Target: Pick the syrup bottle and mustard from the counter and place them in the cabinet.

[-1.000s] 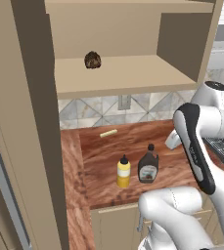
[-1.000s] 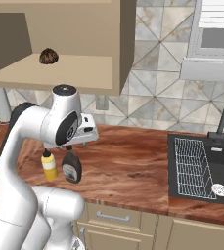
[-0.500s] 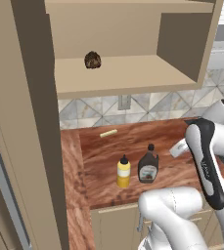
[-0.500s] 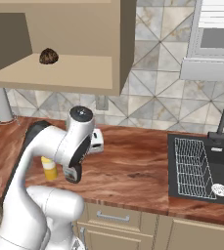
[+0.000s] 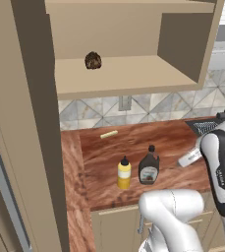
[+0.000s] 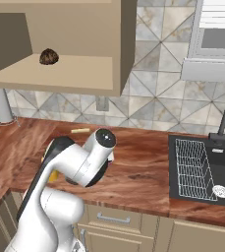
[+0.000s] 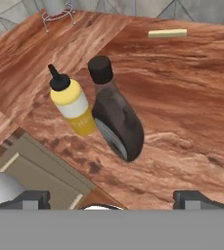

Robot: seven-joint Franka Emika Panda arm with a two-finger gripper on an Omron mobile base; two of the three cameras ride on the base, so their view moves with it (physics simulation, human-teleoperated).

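Reaching is the step in hand, by my reading: neither bottle is lifted yet.

Left base view: the syrup bottle and the mustard stand upright, just beside each other near the front edge of the counter. The cabinet hangs above with a dark round lump on its shelf.

Right base view: the white arm bends low over the counter, under the cabinet; a sliver of the mustard peeks past it.

Hand view: the claw is released, tips spread wide. Ahead of it, the syrup bottle sits nearly centred, the mustard touching it or nearly so. The next move calls for closing on the syrup bottle without knocking the mustard.
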